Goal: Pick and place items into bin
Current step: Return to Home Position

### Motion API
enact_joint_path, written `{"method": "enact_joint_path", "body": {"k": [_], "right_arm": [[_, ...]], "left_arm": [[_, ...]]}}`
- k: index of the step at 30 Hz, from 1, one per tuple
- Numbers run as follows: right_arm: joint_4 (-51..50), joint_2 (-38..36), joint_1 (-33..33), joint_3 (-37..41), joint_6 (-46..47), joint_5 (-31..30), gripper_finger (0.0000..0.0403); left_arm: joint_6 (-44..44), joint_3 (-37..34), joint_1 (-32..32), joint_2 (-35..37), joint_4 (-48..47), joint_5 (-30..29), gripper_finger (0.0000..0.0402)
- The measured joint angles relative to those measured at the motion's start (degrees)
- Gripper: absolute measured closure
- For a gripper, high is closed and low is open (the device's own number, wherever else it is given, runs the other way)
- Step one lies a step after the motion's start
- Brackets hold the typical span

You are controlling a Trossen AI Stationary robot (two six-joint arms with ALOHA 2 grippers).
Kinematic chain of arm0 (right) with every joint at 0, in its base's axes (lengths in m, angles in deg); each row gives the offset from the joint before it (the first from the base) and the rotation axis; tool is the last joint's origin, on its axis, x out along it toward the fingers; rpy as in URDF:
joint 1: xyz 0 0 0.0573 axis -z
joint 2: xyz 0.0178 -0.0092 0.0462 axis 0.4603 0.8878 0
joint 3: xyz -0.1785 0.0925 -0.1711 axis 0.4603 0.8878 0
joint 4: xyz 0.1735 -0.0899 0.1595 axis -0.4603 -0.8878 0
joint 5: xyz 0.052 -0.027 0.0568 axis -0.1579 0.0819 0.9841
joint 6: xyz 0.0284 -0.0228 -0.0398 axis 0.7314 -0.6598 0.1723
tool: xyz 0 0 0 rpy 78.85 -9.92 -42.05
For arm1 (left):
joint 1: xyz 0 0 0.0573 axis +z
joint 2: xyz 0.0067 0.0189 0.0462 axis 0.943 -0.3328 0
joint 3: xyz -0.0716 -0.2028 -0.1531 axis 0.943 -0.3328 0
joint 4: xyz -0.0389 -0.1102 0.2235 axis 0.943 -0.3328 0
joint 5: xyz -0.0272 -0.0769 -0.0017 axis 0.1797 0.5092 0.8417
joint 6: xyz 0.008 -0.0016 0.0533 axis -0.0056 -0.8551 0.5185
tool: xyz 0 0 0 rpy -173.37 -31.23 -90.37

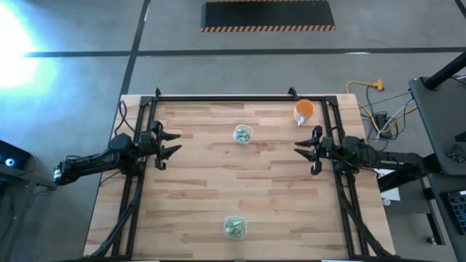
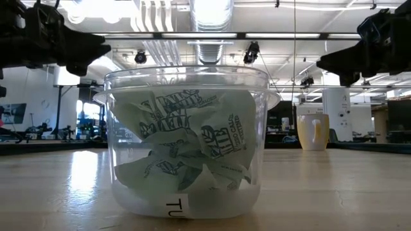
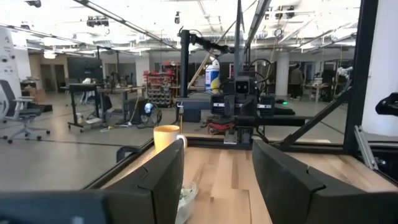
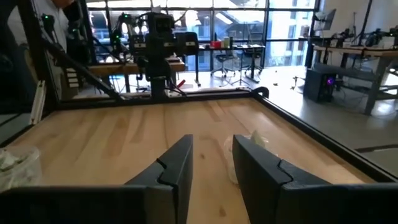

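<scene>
Both arms are just parked here. My left tool (image 1: 172,143) and right tool (image 1: 304,148) hang over opposite side edges of the worktop (image 1: 196,189), facing each other, fingers spread and pinching nothing. My guess is that's on purpose. I can't spot a loose piece anywhere on the wood, so the sorting looks about done and the arms are simply out of the way. The items (image 2: 186,151), little green-and-white crinkly packets, are all inside two clear bins. The far bin (image 1: 250,134) sits roughly midway between the tools, and the near bin (image 1: 242,228) is also about midway across but much closer to the near edge. The orange cup (image 1: 304,110) stands just beside the right tool and has no part in this. As for views, the overhead shot is the only one with the whole layout, but the packets are just green smudges there. The low camera is jammed right up against the near bin, so you can see it's stuffed most of the way up with crumpled packets, print and all. The wrist views show the empty gap between each tool's fingers.
</scene>
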Motion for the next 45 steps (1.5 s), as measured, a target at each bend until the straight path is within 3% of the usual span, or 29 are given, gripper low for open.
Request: {"method": "enact_joint_path", "body": {"k": [21, 28, 36, 45], "right_arm": [[0.02, 4.46, 0.00, 0.00, -0.17, 0.19, 0.0298], [0.04, 4.48, 0.00, 0.00, -0.22, 0.17, 0.0298], [0.04, 4.48, 0.00, 0.00, -0.16, 0.19, 0.0298], [0.04, 4.48, 0.00, -0.02, -0.17, 0.19, 0.0298]], "left_arm": [[-1.77, 0.00, -0.18, 0.22, -3.63, 0.03, 0.0227], [-2.12, 0.00, -3.44, -1.46, -1.45, -0.25, 0.0227], [-0.33, 0.00, -5.60, -3.07, -0.59, -4.94, 0.0227], [1.23, 0.00, -5.60, -1.13, -8.35, -9.07, 0.0227]]}}
